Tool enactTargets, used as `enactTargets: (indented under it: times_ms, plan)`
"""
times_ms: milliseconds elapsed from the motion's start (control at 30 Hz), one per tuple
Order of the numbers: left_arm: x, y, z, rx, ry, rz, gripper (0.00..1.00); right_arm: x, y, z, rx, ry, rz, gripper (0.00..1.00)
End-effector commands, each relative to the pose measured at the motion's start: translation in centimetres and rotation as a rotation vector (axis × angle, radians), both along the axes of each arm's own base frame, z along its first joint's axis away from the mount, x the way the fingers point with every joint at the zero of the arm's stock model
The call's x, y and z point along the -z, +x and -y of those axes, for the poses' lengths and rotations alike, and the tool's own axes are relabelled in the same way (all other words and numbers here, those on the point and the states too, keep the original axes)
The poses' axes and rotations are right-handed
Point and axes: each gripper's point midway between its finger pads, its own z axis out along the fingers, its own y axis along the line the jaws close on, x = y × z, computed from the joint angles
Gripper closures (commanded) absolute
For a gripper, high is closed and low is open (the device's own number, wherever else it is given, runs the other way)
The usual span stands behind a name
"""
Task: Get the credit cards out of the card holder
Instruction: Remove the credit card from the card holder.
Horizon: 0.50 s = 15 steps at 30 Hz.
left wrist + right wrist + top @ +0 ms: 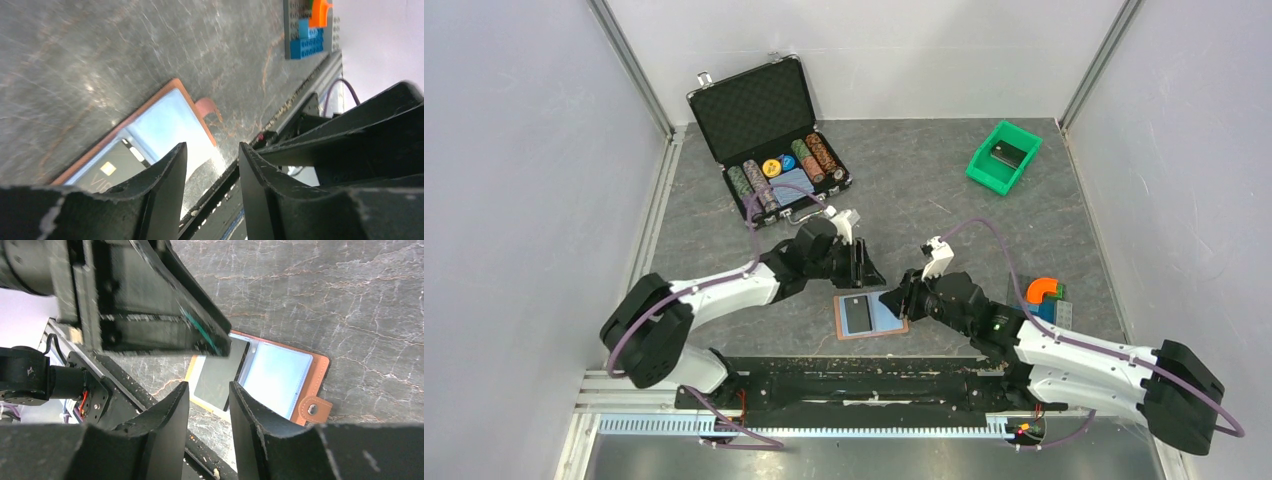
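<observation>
The brown card holder [871,317] lies open and flat near the table's front edge, light blue lining up. A dark grey credit card [858,313] sits in its left half. My left gripper [865,270] is open and empty just behind the holder. My right gripper [896,300] is open and empty at the holder's right edge. In the left wrist view the holder [167,117] and the card's gold chip [107,168] show past my gripper [212,146]. In the right wrist view the card [220,376] and holder [278,376] lie beyond my gripper [209,385].
An open black case [769,140] with poker chips stands at the back left. A green bin [1004,157] with a black block is at the back right. Orange and blue toy bricks [1046,297] lie right of the holder. The black front rail [864,375] is close.
</observation>
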Motion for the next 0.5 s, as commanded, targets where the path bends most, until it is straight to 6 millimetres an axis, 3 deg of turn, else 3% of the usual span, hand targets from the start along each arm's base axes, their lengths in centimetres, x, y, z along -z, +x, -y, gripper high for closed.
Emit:
enactTargets:
  times_ms: [0,167,467]
  plan:
    - [-1.4,2.1,-3.1,-0.116,0.14,0.082,0.53,-1.6,0.1,-1.3,-0.045,0.041,0.029,0.64]
    - [-0.4,0.7,-5.2,-0.128,0.195,0.056,0.66,-0.2,0.1,-2.3,-0.085,0.011,0.006,0.68]
    - [3.1,-1.9,-6.5,-0.104,0.201,-0.013,0.84,2.9,-0.1,-4.1,-0.183,0.007,-0.094,0.71]
